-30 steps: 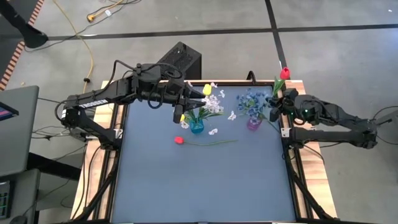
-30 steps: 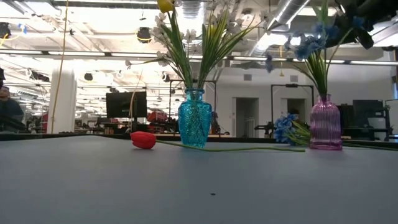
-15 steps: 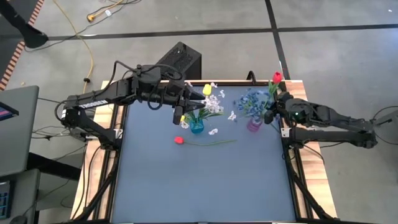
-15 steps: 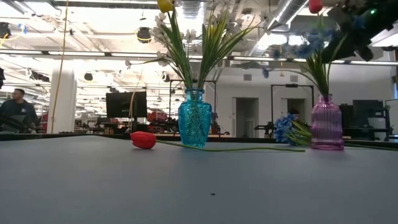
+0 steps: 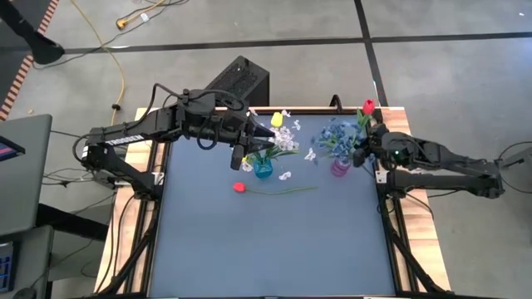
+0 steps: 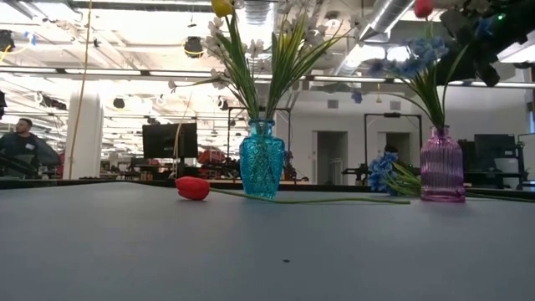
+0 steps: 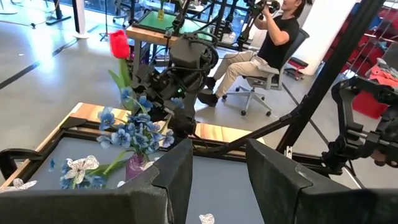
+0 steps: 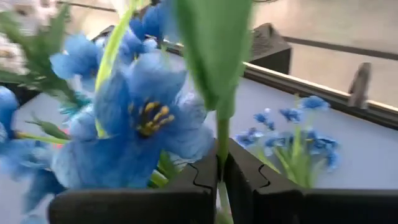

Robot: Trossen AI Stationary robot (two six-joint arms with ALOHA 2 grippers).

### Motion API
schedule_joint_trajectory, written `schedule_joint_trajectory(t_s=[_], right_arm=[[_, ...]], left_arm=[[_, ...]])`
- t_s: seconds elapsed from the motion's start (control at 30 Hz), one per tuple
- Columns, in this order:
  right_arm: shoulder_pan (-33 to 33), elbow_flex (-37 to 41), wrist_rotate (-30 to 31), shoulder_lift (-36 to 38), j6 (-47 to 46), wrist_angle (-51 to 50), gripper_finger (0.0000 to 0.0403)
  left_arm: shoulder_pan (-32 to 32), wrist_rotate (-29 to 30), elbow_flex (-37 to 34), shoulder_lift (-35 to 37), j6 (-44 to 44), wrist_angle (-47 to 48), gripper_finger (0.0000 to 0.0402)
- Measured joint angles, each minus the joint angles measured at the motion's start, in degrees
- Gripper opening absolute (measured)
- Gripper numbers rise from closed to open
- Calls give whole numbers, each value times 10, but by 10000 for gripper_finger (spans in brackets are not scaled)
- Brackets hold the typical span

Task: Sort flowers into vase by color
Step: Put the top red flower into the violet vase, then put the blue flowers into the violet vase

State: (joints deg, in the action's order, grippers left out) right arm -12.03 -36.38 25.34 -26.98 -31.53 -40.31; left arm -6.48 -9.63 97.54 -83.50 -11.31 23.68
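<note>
A turquoise vase (image 5: 263, 169) holds white sprays and a yellow tulip (image 5: 277, 120). A pink vase (image 5: 339, 167) holds blue sprays (image 5: 336, 137). One red tulip (image 5: 239, 188) lies on the table, its stem pointing toward the right edge. My right gripper (image 5: 366, 139), just right of the pink vase, is shut on a second red tulip (image 5: 367, 106), whose bud stands above the blue sprays. The stem's lower end is hidden among the blossoms. My left gripper (image 7: 216, 174) hovers open and bare above the turquoise vase. My right gripper pinches the red tulip's green stem (image 8: 221, 146) between its two fingers, below a leaf. The fingers come from the table's right side, slanting down, and lie across the stem. The tulip stands roughly upright, bud (image 6: 424, 7) on top, beside the blue blossoms.
More blue sprays (image 6: 389, 176) lie on the table behind the pink vase, and white blossoms (image 5: 285, 175) lie loose near the turquoise vase. The table's near half is bare mat (image 5: 274, 249). People show in the room beyond the table.
My right gripper has gone down and toward the table's left, to the pink vase, carrying the red tulip. The bud now sits closer over the blue sprays.
</note>
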Motion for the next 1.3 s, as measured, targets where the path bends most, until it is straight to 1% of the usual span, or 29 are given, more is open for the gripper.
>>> schedule_joint_trajectory(t_s=[0.13,0.27,0.4,0.53,0.67,0.83,1.0,1.1,1.17,1.23,1.3], right_arm=[[0,-17,-30,1,3,-4,74],[0,-31,-34,1,4,-19,115],[0,-52,-34,1,4,-74,155],[0,-74,-37,0,3,-131,179],[0,-101,-44,1,5,-156,185],[0,-150,-46,0,8,-163,179],[0,-216,-52,0,16,-165,172],[0,-259,-91,-3,28,-147,171],[0,-281,-134,-5,34,-118,171],[0,-296,-184,-13,35,-76,171],[0,-304,-248,-25,36,-29,171]], left_arm=[[0,0,0,0,0,0,138],[0,0,0,0,0,0,138],[0,0,0,0,1,0,138],[0,0,0,0,4,0,138],[0,0,0,0,5,0,138],[0,-1,0,0,16,2,138],[8,-31,0,0,18,14,138],[33,-39,0,0,39,17,138],[55,-37,0,0,59,31,138],[77,-25,0,0,76,52,138],[100,-14,-3,0,87,70,138]])
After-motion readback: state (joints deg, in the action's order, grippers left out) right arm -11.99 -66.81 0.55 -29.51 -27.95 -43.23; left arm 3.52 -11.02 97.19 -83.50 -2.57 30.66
